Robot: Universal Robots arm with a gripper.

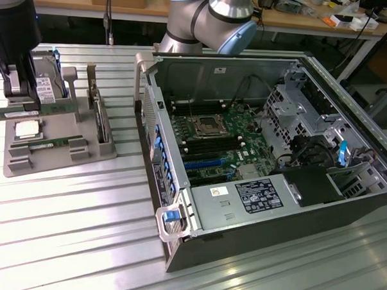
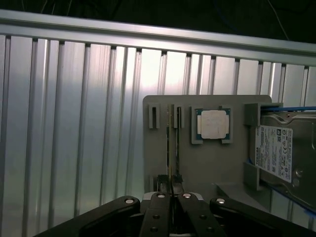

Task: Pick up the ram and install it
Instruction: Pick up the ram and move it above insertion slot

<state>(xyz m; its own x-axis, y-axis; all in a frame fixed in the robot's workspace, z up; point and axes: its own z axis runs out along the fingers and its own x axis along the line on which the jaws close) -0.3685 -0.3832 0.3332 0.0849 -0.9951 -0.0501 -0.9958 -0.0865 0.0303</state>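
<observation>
My gripper hangs over the grey parts tray at the exterior view's left. It is shut on the ram, a long thin green stick held level just above the tray. In the wrist view the ram runs edge-on away from the closed gripper, beside the square silver processor chip. The open computer case lies to the exterior view's right, with its motherboard memory slots exposed.
On the tray sit the processor chip, a labelled silver hard drive, another green stick and an upright expansion card. Ribbed metal tabletop lies between the tray and the case. The arm's base stands behind the case.
</observation>
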